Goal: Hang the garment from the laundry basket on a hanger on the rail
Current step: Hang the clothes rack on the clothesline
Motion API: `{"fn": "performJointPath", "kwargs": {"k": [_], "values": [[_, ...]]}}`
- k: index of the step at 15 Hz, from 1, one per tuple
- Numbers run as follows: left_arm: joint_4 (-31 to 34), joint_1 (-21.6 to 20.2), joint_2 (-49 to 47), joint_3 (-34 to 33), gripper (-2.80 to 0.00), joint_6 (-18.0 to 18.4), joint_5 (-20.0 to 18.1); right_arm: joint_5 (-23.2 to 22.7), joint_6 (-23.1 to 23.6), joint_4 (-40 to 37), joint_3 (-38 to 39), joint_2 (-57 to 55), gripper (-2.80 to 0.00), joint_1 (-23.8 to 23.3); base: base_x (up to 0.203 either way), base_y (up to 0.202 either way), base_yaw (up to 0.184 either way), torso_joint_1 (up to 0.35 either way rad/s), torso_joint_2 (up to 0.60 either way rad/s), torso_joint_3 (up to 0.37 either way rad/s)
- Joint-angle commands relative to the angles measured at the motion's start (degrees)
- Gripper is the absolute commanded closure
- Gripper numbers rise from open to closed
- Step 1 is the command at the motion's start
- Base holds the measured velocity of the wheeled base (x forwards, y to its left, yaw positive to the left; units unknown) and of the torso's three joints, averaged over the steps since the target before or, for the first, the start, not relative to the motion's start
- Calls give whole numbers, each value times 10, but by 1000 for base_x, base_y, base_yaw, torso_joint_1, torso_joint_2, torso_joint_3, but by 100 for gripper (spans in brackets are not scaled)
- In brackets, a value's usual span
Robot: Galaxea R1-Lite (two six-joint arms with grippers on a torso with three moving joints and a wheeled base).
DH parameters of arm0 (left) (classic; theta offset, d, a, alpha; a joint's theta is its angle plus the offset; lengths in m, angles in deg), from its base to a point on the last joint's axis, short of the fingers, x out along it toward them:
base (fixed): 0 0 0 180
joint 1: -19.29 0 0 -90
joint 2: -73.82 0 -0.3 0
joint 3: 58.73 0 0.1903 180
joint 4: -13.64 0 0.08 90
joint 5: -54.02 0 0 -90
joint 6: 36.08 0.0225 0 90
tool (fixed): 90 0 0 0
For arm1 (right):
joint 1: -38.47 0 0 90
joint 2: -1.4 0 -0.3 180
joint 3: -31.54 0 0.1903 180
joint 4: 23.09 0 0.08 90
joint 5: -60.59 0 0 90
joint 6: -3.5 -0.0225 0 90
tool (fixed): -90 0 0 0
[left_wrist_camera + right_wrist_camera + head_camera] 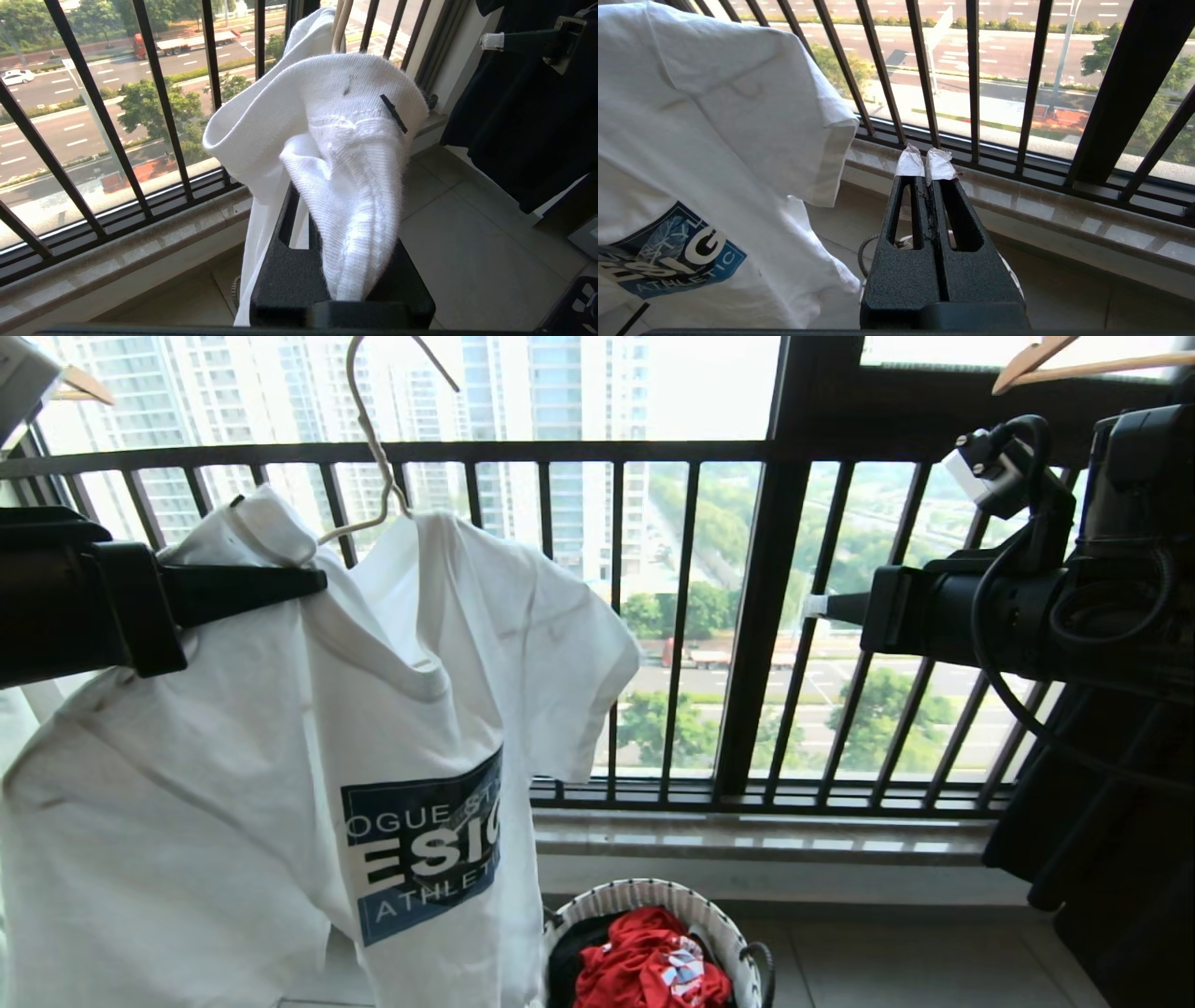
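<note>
Beyond the garment (280,756) clamped in left tool (308,581): black railing (691,616); right tool (926,164) shut, empty.

The left arm reaches in level from the left, its end effector (313,581) clamped tight on white cloth at the shirt's collar, fingers (395,114) wrapped in the fabric and nearly hidden. The right arm extends level on the right, held high; its end effector (817,607) is pressed closed with nothing between the white-taped fingertips (909,164).
</note>
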Motion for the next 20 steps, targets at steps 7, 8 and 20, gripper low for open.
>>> {"fn": "performJointPath", "kwargs": {"k": [7, 8, 20], "values": [[1, 2, 2, -2, 0, 0, -3, -1, -1, 1, 0, 6, 0, 0, 0, 0, 0, 184, -490, -305], [0, 4, 3, -4, 0, 1, -5, -2, -1, 1, 0, 6, 0, 0, 0, 0, 0, 208, -501, -305], [9, 114, 94, -86, 0, -3, -4, -1, 17, -3, 55, 96, 0, 10, 0, 0, 0, 246, -560, -316]]}}
